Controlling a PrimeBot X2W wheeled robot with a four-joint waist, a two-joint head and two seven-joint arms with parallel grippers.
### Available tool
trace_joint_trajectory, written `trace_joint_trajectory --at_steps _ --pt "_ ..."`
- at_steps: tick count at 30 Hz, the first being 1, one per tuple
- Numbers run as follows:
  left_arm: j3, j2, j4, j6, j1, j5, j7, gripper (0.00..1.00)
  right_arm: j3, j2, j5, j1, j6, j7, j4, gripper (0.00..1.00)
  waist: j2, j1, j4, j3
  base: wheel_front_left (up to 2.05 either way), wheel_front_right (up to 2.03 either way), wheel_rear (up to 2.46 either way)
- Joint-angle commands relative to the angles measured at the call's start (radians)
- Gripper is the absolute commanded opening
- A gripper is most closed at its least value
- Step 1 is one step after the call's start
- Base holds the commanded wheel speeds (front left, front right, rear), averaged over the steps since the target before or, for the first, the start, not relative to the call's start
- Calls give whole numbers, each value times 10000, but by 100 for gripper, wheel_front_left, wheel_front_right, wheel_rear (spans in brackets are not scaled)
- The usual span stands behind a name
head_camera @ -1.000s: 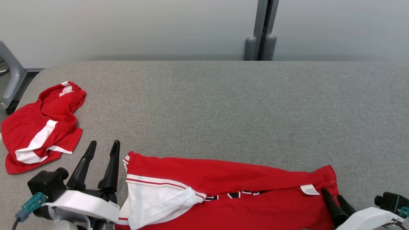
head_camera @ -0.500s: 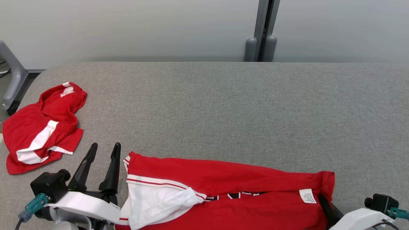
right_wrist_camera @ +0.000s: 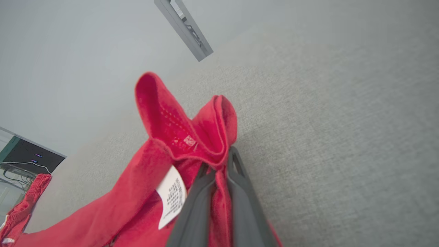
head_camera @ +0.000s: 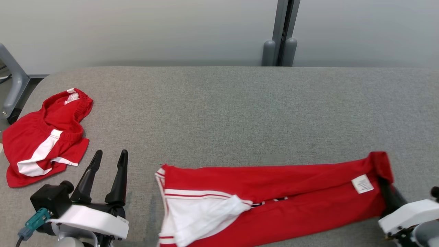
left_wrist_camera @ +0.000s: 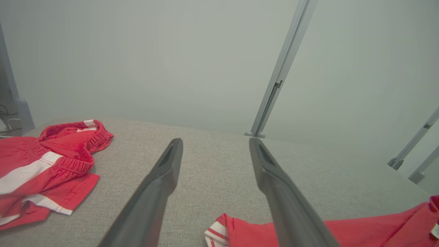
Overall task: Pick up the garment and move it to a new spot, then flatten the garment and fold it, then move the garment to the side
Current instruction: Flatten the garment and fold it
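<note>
- Long red knit garment with white side panel [head_camera: 274, 192]: lies stretched along the near edge of the grey fabric-covered table [head_camera: 240, 109], half folded, white panel end toward the table's left.
- Its right end with the white care label [head_camera: 362, 184] is lifted off the table; the rest rests on it.
- Right gripper [right_wrist_camera: 219, 161]: fingers pinched nearly together on the red hem just beside the label, cloth bunched above the tips.
- Left gripper [head_camera: 111, 153]: jaws spread wide, holding nothing, over the table's near left part, just beside the garment's white end.
- Step, my read: relocating the garment by one end.
- To do it well: carry the hem low so the trailing end slides, not flips; head for the table's bare middle.
- Likely bring the left gripper onto the white end for a two-point spread.
- Crumpled red and white shorts [head_camera: 44, 137] at the table's far left: stay apart from them.
</note>
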Motion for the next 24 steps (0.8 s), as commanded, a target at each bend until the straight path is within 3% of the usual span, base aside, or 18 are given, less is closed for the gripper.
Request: trace_joint_trajectory --at_steps 1,11,17,24 --pt "75 5 -21 -12 183 84 -19 100 -105 -221 -40 -146 3 -164 38 0 0 0 -5 -10 0 0 0" --pt "120 -166 87 -53 321 304 -19 100 -914 -1181 -982 -833 3 -1171 353 0 0 0 29 -116 0 0 0" --pt "71 -206 245 -57 324 280 -19 100 -815 -1122 -940 -525 3 -887 -656 0 0 0 111 -179 0 0 0" --pt "67 -190 350 -66 305 241 -19 100 -475 -585 -448 -112 4 30 -2232 0 0 0 195 -237 0 0 0"
